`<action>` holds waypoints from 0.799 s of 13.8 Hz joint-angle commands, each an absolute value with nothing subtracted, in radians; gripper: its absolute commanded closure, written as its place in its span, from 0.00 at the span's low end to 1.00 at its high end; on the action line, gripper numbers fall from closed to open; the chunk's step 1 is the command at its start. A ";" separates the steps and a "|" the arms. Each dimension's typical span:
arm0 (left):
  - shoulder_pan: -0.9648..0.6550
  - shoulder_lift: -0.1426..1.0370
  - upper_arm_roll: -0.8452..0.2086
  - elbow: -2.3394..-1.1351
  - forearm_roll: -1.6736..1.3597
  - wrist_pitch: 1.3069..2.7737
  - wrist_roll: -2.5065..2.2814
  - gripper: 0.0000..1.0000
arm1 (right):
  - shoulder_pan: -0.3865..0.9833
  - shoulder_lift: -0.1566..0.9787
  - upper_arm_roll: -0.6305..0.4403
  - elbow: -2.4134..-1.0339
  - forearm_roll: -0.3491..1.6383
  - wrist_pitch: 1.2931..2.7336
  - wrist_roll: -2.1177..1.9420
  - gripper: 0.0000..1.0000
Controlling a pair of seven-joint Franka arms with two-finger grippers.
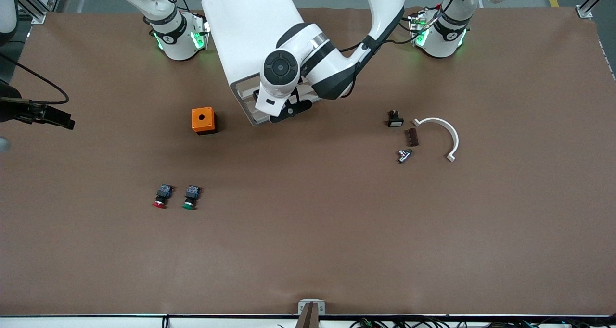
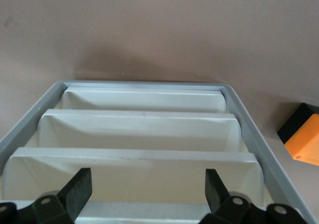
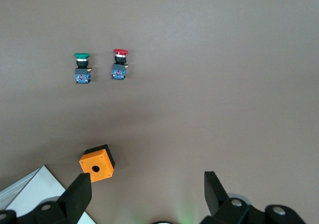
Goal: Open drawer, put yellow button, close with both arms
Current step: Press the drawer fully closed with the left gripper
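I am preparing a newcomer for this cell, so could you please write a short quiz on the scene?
1. True or false: the left gripper is open at the front of the white cabinet.
2. What stands on the table beside the cabinet, toward the right arm's end? A) orange box B) blue cup C) screwdriver
3. Fill in: the right gripper hangs open over the table; its wrist view shows the red button beside a ____ one.

Key: 1 true; 2 A; 3 green button.

Drawer (image 2: 134, 171): white shallow tray, uppermost in the white cabinet (image 1: 248, 27).
Yellow button: the orange box with a black base, on the table beside the cabinet.
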State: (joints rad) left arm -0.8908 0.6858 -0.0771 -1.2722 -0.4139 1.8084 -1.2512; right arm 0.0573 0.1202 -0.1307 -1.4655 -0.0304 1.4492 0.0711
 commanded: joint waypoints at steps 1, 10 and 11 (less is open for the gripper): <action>-0.900 0.680 -0.078 -1.287 -0.501 1.816 -1.267 0.01 | 0.064 0.046 -0.127 -1.528 -0.052 1.454 0.081 0.00; -0.874 0.675 -0.078 -1.284 -0.540 1.818 -1.266 0.01 | 0.015 -0.163 -0.078 -1.703 -0.031 1.542 0.083 0.00; -0.859 0.672 -0.077 -1.282 -0.537 1.818 -1.266 0.01 | 0.015 -0.164 -0.083 -1.703 -0.029 1.542 0.087 0.00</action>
